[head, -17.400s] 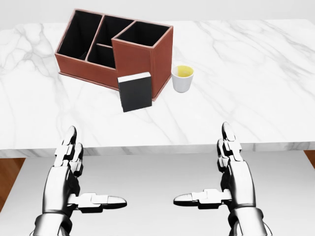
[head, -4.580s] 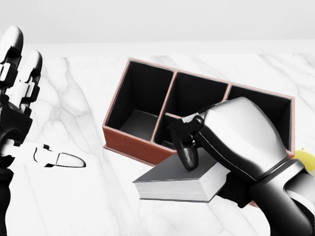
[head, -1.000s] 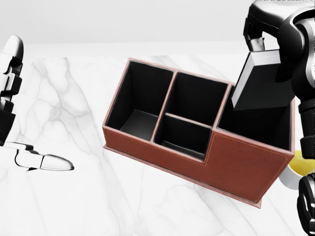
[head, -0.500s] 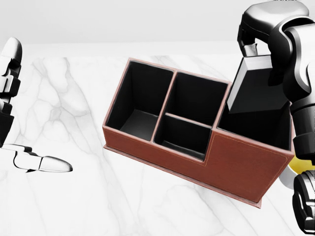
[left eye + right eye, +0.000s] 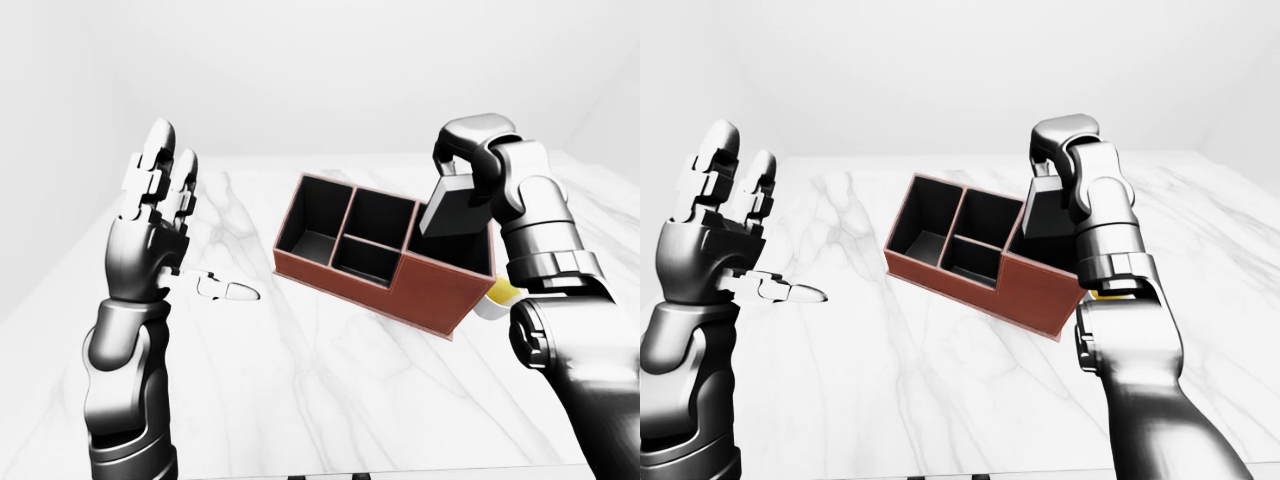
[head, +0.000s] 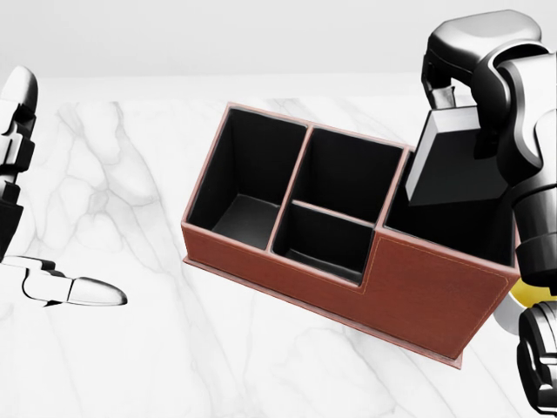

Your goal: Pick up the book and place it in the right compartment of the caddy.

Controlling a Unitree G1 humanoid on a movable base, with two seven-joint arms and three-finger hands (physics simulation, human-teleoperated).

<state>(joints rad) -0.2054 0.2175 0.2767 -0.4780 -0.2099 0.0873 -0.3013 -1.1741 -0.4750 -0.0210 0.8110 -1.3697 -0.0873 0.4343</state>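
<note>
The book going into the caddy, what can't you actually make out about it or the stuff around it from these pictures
- Book: its lower end is dark against the dark compartment in every view, so how far it is from the compartment floor is unknown.
- Right hand: the fingers closing round the book's top are mostly behind the wrist in the head view.
- Cup: only a yellow and white sliver shows behind the caddy and forearm.
- Left hand: cut off by the head view's left edge.

We see bare white marble tabletop left of the brown leather four-compartment caddy. Over the caddy's right compartment, our right hand and the dark hardcover book block entry; a yellow-filled white cup crowds its right wall.
</note>
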